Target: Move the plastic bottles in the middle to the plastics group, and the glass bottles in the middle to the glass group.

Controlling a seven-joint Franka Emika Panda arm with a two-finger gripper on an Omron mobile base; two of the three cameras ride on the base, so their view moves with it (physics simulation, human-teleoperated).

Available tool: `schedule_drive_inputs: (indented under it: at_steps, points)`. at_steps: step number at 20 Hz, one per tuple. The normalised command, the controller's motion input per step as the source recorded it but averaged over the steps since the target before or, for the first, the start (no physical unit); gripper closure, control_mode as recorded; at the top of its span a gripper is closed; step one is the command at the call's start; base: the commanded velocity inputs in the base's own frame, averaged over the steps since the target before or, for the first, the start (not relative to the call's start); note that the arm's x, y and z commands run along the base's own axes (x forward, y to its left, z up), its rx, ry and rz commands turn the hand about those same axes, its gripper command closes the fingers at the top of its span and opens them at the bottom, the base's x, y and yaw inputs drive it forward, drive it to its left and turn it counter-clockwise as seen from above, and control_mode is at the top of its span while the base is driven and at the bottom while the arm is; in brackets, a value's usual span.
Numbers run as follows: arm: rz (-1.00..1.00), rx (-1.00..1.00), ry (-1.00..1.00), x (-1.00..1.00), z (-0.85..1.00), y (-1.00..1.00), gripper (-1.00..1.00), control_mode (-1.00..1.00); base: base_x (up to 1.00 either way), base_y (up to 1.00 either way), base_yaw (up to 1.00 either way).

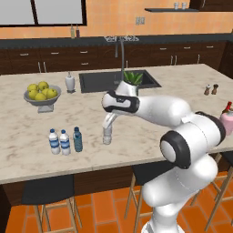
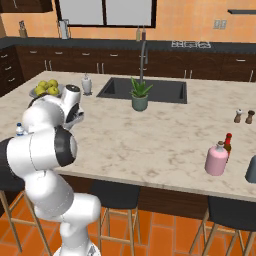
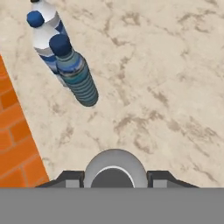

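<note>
Before me a pale marble counter (image 1: 150, 136) spans mid-frame, with a dark sink (image 1: 102, 81) set in it. Orange walls (image 2: 190, 20) and a window (image 2: 105, 11) fill the top; dark cabinets (image 1: 54, 59) run beneath. Orange tiles (image 1: 104, 209) and stools (image 1: 45, 191) lie at the bottom.

The small clear greyish plastic bottle (image 1: 107, 135) is standing upright on the marble counter, near the slim dark blue-teal bottle (image 1: 78, 139), which is standing just beside two blue-labelled, dark-blue-capped water bottles (image 1: 59, 142). Well apart, the wide pink glass bottle (image 2: 216, 158) is sitting right against the dark red-necked bottle (image 2: 228, 144).
</note>
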Motion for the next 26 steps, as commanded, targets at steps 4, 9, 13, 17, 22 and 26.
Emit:
schedule_drive_inputs:
  at_steps: [4,9,13,17,22,26]
  points:
    - [0.19,0.0,0.0,0.27,-0.13,0.64,1.0,-1.0,0.0,0.0,0.0]
    - [0.15,0.0,0.0,0.23,-0.15,0.49,1.0,-1.0,0.0,0.0,0.0]
    - [0.15,0.0,0.0,0.21,-0.17,0.31,1.0,-1.0,0.0,0.0,0.0]
    - [0.14,0.0,0.0,0.16,-0.25,0.25,1.0,-1.0,0.0,0.0,0.0]
    - [0.14,0.0,0.0,0.09,-0.35,0.15,1.0,-1.0,0.0,0.0,0.0]
    - [0.1,0.0,0.0,0.04,-0.35,0.02,1.0,-1.0,0.0,0.0,0.0]
